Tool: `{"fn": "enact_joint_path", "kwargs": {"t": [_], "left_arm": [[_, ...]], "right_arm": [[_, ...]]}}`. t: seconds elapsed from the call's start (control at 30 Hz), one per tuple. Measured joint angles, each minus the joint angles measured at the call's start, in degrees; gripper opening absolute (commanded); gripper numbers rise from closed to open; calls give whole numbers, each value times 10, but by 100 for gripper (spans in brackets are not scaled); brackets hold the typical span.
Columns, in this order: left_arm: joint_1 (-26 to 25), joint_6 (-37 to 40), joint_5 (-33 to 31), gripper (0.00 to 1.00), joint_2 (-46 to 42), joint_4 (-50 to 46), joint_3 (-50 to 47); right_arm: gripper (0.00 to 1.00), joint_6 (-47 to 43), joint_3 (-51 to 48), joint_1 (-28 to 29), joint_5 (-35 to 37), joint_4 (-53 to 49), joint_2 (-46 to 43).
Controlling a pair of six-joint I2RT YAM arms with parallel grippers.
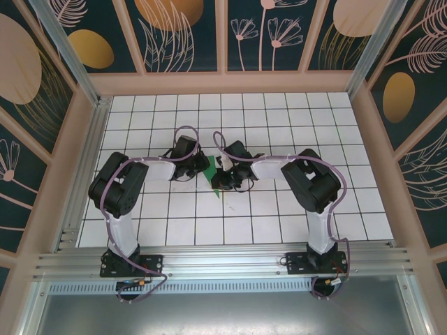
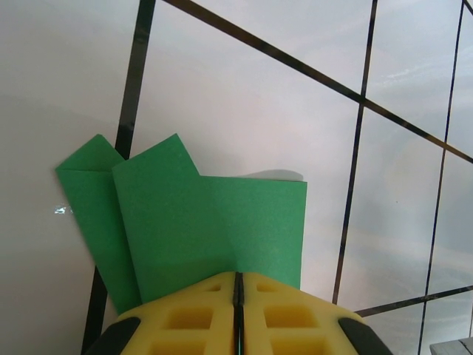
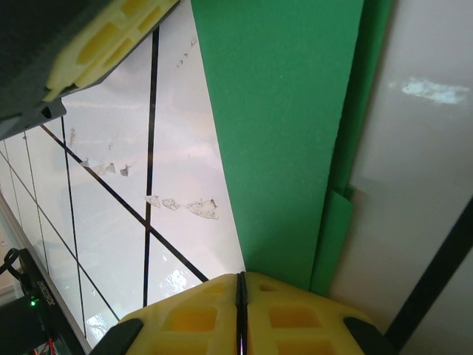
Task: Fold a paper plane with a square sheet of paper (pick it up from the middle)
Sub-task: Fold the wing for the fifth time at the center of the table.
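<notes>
Left tool (image 2: 238, 285) and right tool (image 3: 242, 287) clamp green paper (image 2: 207, 222)

The white, black-gridded table (image 1: 279, 112) bears the folded green paper (image 1: 211, 169) near its middle, possibly partly lifted.

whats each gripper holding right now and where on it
Both hold the folded green paper: the left gripper is shut on one edge, the right gripper on another.
</notes>
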Motion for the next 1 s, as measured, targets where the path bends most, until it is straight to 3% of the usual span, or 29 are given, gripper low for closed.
{"fn": "enact_joint_path", "kwargs": {"t": [0.73, 1.0], "left_arm": [[63, 57, 2, 13, 7, 1, 9], [99, 79, -33, 17, 13, -13, 50]], "right_arm": [[9, -4, 17, 0, 5, -30, 13], [8, -4, 21, 1, 9, -36, 14]]}}
